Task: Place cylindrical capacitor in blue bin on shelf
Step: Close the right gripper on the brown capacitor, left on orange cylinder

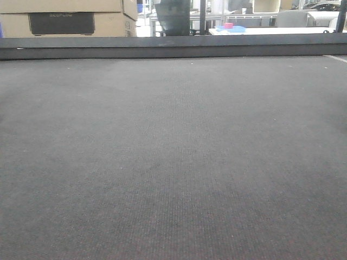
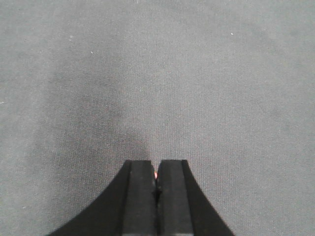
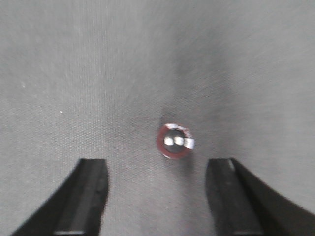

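- The grey table top (image 1: 173, 162) is filling nearly the whole front-facing view, its woven surface running back to a dark rail (image 1: 173, 47) along its far edge.
- The cylindrical capacitor (image 3: 173, 141) is standing upright on the grey table top and showing only in the right wrist view. It is being seen end-on as a red ring around a silvery cap with two bright spots.
- The right gripper (image 3: 156, 164) is hanging over the grey table top with its claw spread wide and gripping nothing. Its two black fingers (image 3: 88, 194) are standing well apart.
- The capacitor is sitting on the grey table top just past the fingertips, within the gap between them and a little nearer the right-hand finger. It is touching neither finger.
- The left gripper (image 2: 156, 167) is hanging over a bare stretch of the grey table top with its claw closed, the two black pads pressing flat against each other.
- A tiny orange-red glint (image 2: 156, 174) is showing in the seam between those pads; it is too small to tell what it is.
- Beyond the far edge of the grey table top, cardboard boxes (image 1: 70, 19) are sitting at the upper left.
- Farther beyond that edge, at the upper right, a white surface (image 1: 271, 31) is carrying something blue and pink (image 1: 231, 27), too distant to identify.
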`<move>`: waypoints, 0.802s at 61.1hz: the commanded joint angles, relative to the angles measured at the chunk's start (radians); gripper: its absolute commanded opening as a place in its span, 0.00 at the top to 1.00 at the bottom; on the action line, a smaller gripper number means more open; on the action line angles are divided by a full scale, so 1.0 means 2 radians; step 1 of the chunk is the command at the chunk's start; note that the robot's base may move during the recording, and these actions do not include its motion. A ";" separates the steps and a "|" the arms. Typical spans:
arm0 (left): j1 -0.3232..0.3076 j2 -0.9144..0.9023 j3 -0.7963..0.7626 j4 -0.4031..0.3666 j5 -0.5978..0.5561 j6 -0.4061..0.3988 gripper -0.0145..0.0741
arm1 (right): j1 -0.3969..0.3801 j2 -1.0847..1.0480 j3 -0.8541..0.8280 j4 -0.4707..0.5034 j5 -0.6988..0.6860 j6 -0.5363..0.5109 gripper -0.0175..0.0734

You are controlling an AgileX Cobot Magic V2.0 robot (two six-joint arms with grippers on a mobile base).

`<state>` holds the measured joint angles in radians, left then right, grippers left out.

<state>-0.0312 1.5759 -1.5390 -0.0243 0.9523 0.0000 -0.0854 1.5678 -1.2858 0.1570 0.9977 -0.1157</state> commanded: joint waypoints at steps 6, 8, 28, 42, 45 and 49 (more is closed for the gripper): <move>0.001 -0.001 -0.004 0.000 0.000 -0.003 0.94 | 0.000 0.055 -0.004 -0.009 0.005 -0.003 0.44; 0.001 -0.001 -0.004 0.000 0.000 -0.003 0.94 | 0.000 0.061 -0.004 -0.010 0.001 -0.003 0.44; 0.001 -0.001 -0.004 0.000 0.005 -0.003 0.94 | 0.000 0.085 -0.015 -0.034 -0.027 -0.003 0.28; 0.001 -0.001 -0.004 0.000 0.010 -0.003 0.94 | -0.003 0.113 -0.015 -0.034 -0.041 -0.003 0.27; 0.001 -0.001 -0.004 0.000 0.013 -0.003 0.94 | -0.006 0.120 -0.015 -0.031 -0.038 -0.003 0.27; 0.001 -0.001 -0.004 0.000 0.014 -0.003 0.94 | -0.010 0.123 -0.015 -0.023 -0.031 -0.003 0.28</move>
<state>-0.0312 1.5759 -1.5397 -0.0203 0.9760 0.0000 -0.0940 1.8086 -1.3086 0.1059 0.9247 -0.1157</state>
